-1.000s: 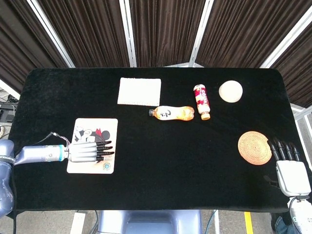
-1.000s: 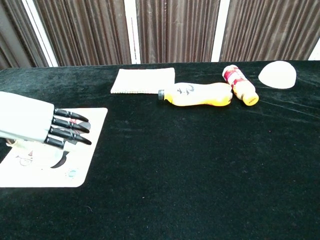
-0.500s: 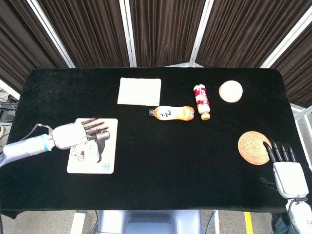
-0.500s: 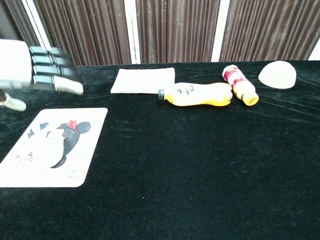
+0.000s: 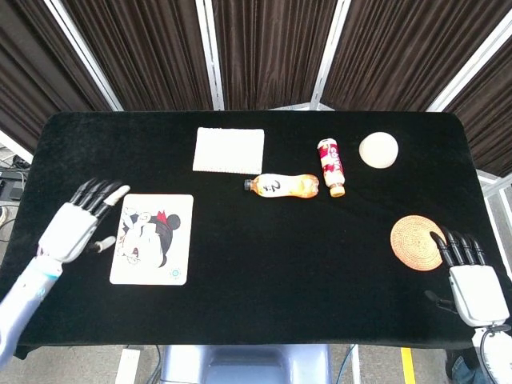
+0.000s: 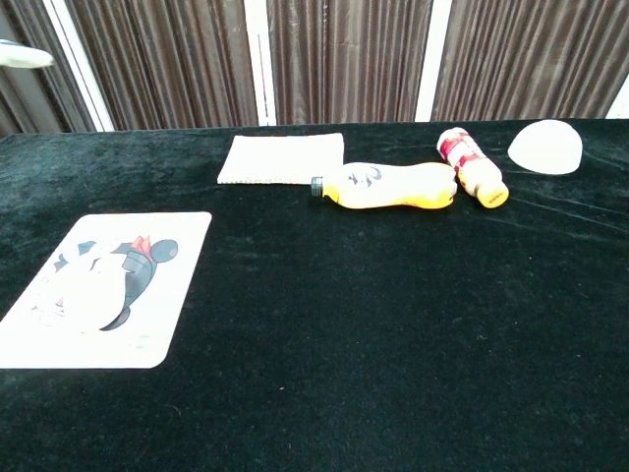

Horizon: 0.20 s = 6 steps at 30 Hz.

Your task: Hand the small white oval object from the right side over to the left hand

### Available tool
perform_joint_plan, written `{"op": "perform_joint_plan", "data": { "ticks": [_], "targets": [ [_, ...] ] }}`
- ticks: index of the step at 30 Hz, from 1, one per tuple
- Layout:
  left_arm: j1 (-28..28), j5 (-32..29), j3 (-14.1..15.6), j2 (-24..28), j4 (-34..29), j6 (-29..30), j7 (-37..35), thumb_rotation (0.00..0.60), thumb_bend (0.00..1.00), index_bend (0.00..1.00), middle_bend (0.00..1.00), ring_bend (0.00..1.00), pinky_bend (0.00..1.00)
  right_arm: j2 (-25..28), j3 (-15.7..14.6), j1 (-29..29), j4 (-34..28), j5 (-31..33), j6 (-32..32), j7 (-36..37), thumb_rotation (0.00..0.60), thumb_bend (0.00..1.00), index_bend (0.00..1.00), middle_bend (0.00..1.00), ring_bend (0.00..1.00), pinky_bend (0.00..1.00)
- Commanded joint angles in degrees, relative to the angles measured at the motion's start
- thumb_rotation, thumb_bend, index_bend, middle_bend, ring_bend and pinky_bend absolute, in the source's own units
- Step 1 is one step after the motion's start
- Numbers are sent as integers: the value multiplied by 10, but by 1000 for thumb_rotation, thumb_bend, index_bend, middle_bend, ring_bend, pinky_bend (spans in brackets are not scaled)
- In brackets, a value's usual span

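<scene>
Your left hand (image 5: 76,228) has lifted off the card (image 5: 153,238) and now sits just left of it, fingers spread and holding nothing. Your right hand (image 5: 470,276) has hardly moved. It waits at the near right edge of the bench (image 5: 264,240), fingers straight and apart, tips high above the bench near the woven mat (image 5: 416,241), and it holds nothing too.

You find the white oval (image 5: 378,150) far back on the right, well apart from both hands. It lies near the red bottle (image 5: 330,166), which is close to the orange bottle (image 5: 282,186).

I think the oval is smooth and round, so it could slip or roll away if your fingers push it. Reaching wide could also bump the red bottle. A white cloth (image 5: 229,149) lies further left.
</scene>
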Motion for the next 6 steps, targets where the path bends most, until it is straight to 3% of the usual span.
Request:
{"op": "perform_joint_plan", "data": {
  "ticks": [1, 6],
  "targets": [
    [118, -135, -27, 92, -228, 5, 134, 600, 0, 0, 0, 0, 0, 4, 0, 0, -1, -7, 1, 9, 600, 0, 0, 0, 0, 0],
    [154, -129, -25, 84, -245, 25, 139, 600, 0, 0, 0, 0, 0, 9, 0, 1, 0, -13, 0, 24, 600, 0, 0, 0, 0, 0]
  ]
}}
